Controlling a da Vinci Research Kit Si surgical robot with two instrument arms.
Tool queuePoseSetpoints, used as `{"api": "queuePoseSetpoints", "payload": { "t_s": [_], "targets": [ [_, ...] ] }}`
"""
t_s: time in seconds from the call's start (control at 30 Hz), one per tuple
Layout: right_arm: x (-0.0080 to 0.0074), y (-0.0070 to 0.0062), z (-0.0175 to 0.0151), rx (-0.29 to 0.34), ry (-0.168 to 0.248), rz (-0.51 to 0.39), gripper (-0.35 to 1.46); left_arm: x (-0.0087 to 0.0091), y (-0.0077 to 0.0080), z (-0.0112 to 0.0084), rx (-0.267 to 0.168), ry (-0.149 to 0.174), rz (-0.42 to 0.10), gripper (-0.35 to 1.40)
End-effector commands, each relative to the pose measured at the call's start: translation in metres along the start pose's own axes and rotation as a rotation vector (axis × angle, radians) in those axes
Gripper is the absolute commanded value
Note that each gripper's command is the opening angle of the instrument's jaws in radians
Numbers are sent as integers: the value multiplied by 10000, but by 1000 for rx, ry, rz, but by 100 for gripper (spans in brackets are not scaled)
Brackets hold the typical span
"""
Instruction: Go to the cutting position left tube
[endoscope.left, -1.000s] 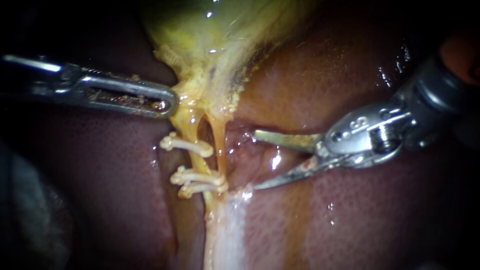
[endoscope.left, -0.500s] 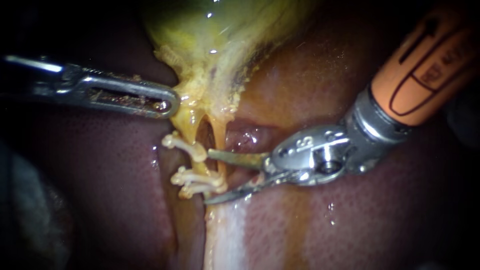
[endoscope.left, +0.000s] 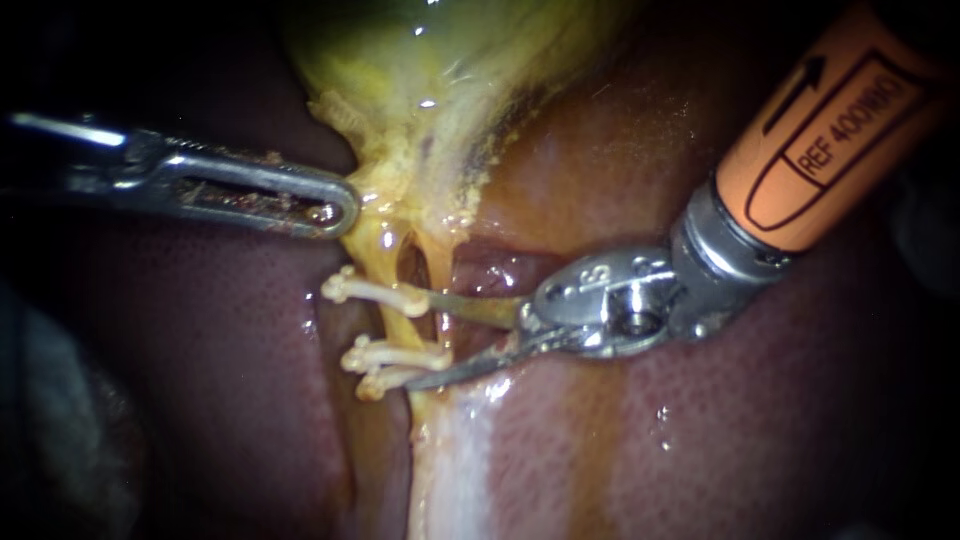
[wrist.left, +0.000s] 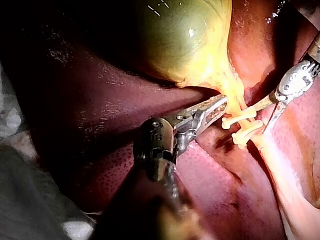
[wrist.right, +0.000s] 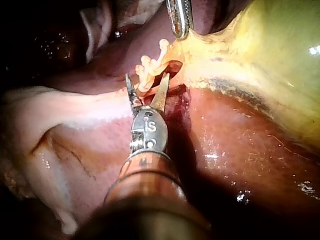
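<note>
We are judging the approach as nearly complete. The right instrument (endoscope.left: 422, 342) is entering from the upper right of the endoscope view with its blades standing apart in a moderate V and gripping nothing. The blade tips are lying at the clipped stretch near frame centre. The left tube (endoscope.left: 400, 325) is running downward from the gallbladder (endoscope.left: 430, 90), just left of centre, and is carrying an upper clip (endoscope.left: 370, 290) and two lower clips (endoscope.left: 390, 355). The upper blade is lying just beside the upper clip and the lower blade is running along the lower clips, so the bare stretch between them is sitting at the mouth of the blades. We cannot tell whether the tips are reaching fully past the left tube. The left instrument (endoscope.left: 335, 208), in the upper left, is holding its jaws closed on the gallbladder at its neck, tensioning the tubes. What is remaining, in our judgement, is confirming that both blades are enclosing the tube; no cut is showing.
</note>
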Motion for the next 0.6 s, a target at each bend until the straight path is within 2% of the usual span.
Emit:
{"api": "queuePoseSetpoints", "payload": {
  "t_s": [0.03, 0.17, 0.4, 0.5, 0.6],
  "targets": [
    [1, 0, 3, 8, 6, 0, 143, 0, 0, 0, 0, 0, 0, -35],
    [3, -1, 10, 48, 25, 17, 140, 0, 0, 0, 1, 0, 0, -35],
    [15, -3, 25, 147, 51, 52, 131, 0, 1, 1, 1, 1, 0, -35],
    [21, -3, 34, 141, 72, 67, 130, 0, 1, 2, 2, 1, 0, -35],
    [27, -1, 43, 107, 110, 96, 130, 0, 2, 3, 2, 1, -1, -35]
  ]
}}
